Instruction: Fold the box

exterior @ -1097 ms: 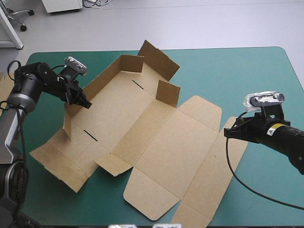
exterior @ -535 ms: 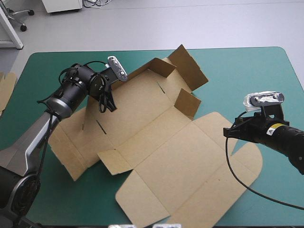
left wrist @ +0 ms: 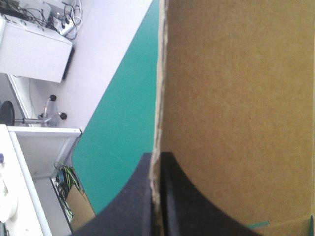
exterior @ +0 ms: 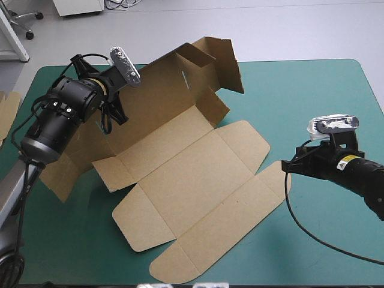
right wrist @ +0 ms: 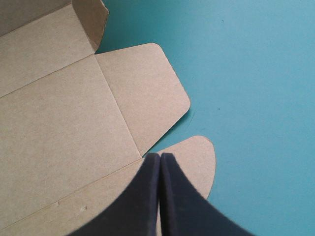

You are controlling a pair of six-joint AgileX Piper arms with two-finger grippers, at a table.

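The brown box (exterior: 198, 174) is a cut board sheet. Its lid half lies flat on the teal-green cover, while its far left half is tilted up off the table with end flaps raised. My left gripper (exterior: 115, 113) is lifted at that raised part, shut on the edge of a wall. In the left wrist view the board (left wrist: 236, 98) stands edge-on between the black fingers (left wrist: 170, 196). My right gripper (exterior: 288, 167) hovers shut well above a rounded lid flap (right wrist: 194, 157) at the sheet's right end, with nothing between its fingers.
More brown board (exterior: 7, 111) shows at the table's left edge. Bare teal-green cover (exterior: 312, 96) lies to the right of the box and beyond it, and also in the near left corner.
My left gripper has risen and swung toward the far edge, tipping the held half of the box up. The flat lid half has slid left. The right arm has stayed put.
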